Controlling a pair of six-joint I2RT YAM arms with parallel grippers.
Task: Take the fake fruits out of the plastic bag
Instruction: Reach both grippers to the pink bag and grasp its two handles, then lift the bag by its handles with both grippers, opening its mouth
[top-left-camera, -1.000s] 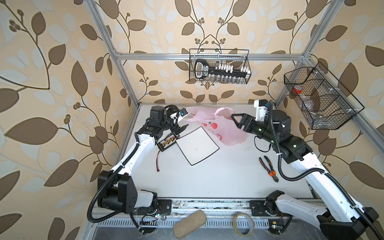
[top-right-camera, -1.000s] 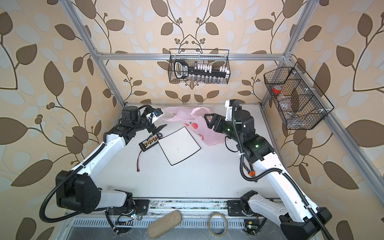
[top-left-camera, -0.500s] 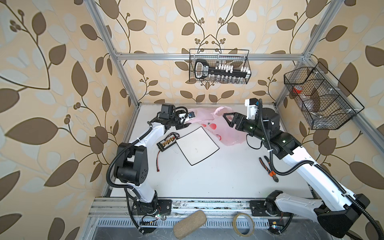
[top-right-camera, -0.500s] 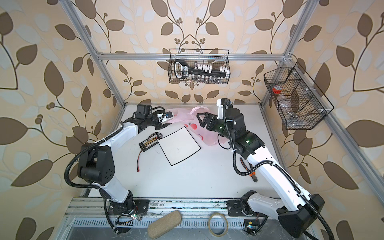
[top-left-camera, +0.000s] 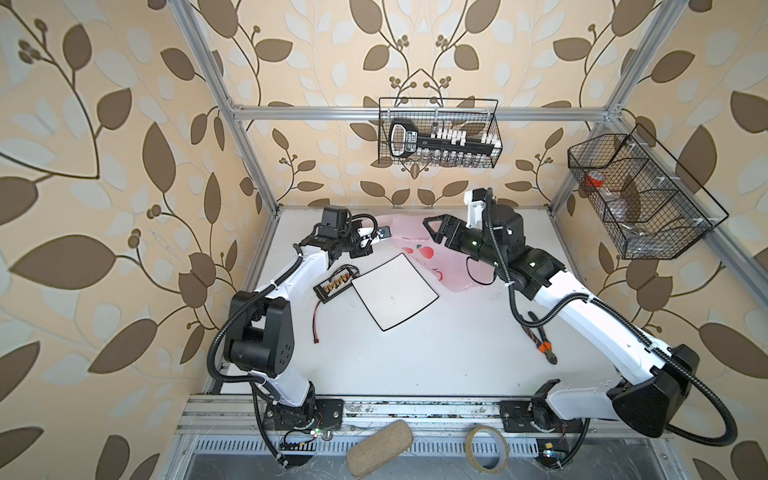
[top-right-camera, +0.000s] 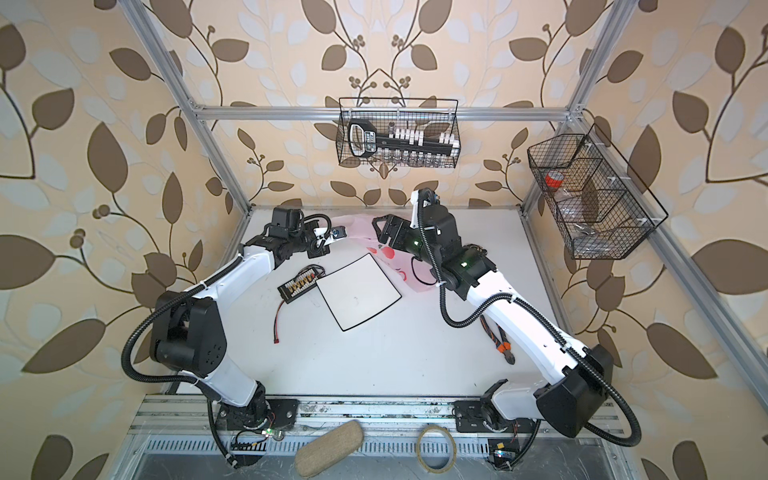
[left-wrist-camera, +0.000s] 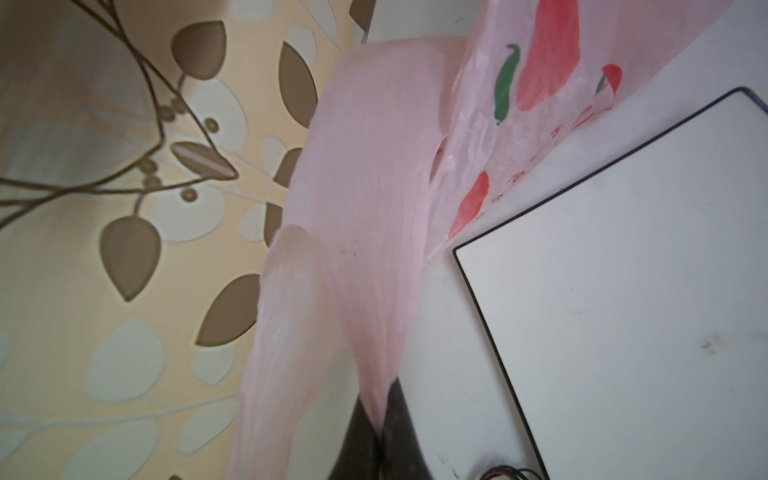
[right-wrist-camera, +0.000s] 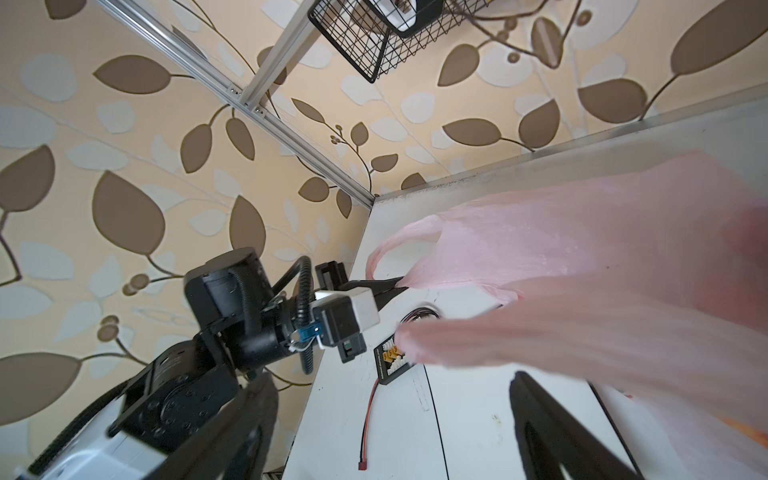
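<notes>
So the left gripper (top-left-camera: 385, 232) has its jaws pressed together on one handle of the plastic bag (top-left-camera: 452, 271). The left wrist view makes it clear: the pink film bunches down to a point right between the dark fingertips (left-wrist-camera: 388, 419). The right wrist view shows that handle (right-wrist-camera: 409, 280) pulled taut off the table, with the other loop (right-wrist-camera: 384, 249) just beside it.

The bag sits at the back of the table, and its near edge lies along the far side of the white square plate (top-left-camera: 395, 291). The bag's body stretches from the left gripper toward the right arm.

The right gripper (top-left-camera: 432, 232) is spread wide with nothing in it. It hangs over the bag's upper end, close to the left gripper. I can't tell if it's touching the film.

I see no fake fruits. There are red blobs (top-left-camera: 420, 252) on the bag, but they are print, not fruit.

A black connector board (top-left-camera: 334, 284) sits just beside the plate.
</notes>
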